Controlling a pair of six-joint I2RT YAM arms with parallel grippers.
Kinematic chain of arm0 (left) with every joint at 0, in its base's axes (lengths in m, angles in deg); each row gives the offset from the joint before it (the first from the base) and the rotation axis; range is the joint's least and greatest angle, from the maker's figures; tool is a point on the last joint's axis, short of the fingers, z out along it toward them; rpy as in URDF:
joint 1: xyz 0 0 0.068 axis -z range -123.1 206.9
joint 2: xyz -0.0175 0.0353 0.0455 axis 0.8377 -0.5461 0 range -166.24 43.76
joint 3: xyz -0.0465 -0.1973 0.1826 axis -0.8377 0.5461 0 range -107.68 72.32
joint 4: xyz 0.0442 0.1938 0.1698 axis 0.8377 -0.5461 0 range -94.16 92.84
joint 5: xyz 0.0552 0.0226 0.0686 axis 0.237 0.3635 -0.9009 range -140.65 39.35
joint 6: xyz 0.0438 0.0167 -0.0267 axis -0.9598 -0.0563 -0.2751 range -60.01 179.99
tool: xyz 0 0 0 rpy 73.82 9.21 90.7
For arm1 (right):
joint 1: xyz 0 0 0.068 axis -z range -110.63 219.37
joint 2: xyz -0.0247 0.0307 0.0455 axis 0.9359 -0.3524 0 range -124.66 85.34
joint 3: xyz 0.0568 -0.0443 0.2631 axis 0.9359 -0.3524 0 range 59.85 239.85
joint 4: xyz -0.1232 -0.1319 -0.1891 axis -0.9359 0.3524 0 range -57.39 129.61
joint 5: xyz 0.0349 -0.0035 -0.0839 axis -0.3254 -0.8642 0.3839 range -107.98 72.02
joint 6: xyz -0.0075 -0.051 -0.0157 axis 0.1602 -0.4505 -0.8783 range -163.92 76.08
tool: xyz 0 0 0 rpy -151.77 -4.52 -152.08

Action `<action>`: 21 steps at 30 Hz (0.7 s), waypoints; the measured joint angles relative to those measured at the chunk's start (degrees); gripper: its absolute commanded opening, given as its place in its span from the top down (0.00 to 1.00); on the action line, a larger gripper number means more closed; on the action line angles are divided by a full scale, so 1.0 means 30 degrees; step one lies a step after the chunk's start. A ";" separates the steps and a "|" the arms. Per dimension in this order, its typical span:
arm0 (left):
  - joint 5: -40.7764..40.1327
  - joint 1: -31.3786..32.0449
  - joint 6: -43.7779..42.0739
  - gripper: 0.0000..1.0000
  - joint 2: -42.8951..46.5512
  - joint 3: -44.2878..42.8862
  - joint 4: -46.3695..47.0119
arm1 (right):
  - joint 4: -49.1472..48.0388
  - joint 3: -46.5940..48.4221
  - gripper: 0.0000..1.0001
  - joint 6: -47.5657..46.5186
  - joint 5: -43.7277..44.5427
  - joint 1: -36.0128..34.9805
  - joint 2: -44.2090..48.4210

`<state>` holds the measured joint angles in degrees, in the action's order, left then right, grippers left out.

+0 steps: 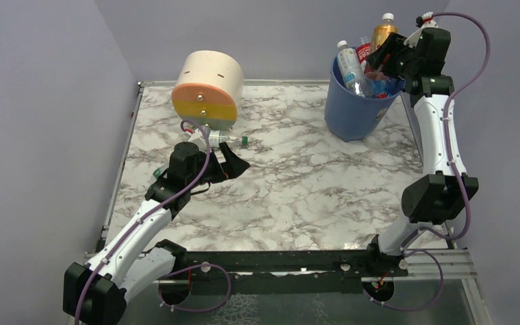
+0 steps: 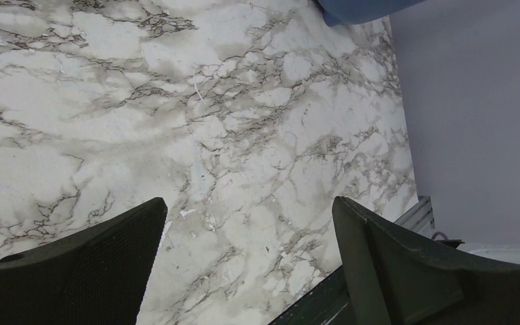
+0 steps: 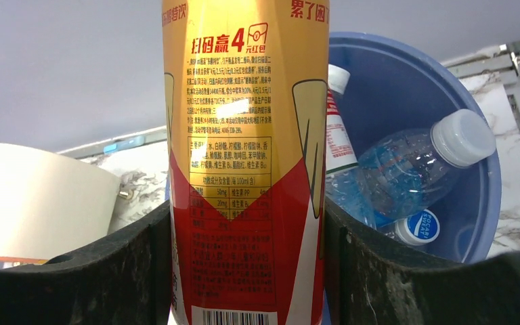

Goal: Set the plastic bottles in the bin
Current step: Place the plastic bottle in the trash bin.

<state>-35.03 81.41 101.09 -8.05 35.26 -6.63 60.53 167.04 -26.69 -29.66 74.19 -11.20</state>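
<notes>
My right gripper (image 1: 384,59) is shut on an orange-tinted bottle (image 1: 383,28) with a gold and red label (image 3: 247,169), and holds it upright over the far rim of the blue bin (image 1: 352,112). Several bottles lie in the bin: a clear one with a white cap (image 3: 406,169), one with a red and white label (image 3: 338,139) and a blue and white Pocari Sweat cap (image 3: 418,227). A clear bottle with a green cap (image 1: 227,140) lies on the table by the cream cylinder. My left gripper (image 1: 233,166) is open and empty just in front of that bottle, over bare marble (image 2: 247,210).
The cream, orange and yellow cylinder (image 1: 207,89) lies on its side at the back left, also in the right wrist view (image 3: 34,196). A small green object (image 1: 157,174) shows beside my left arm. The bin's base (image 2: 359,8) shows at the top of the left wrist view.
</notes>
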 measured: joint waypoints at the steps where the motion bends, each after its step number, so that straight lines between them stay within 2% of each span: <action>1: 0.0000 0.0000 0.0000 0.01 0.0000 0.0000 0.0000 | 0.0000 0.0000 0.35 0.0160 -0.0073 0.0160 -0.0131; 12: -0.0007 0.0000 -0.0007 0.01 0.0000 0.0000 0.0029 | 0.0095 0.1581 0.36 0.1297 -0.0510 0.1639 -0.2441; 21: -0.0007 0.0000 -0.0015 0.01 -0.0044 0.0007 0.0138 | -0.0102 0.1406 0.36 0.1734 -0.0510 0.1792 -0.2849</action>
<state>-35.05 81.41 101.05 -8.18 35.28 -6.22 60.23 171.26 -21.49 -31.19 79.56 -19.74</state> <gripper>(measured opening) 0.990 0.679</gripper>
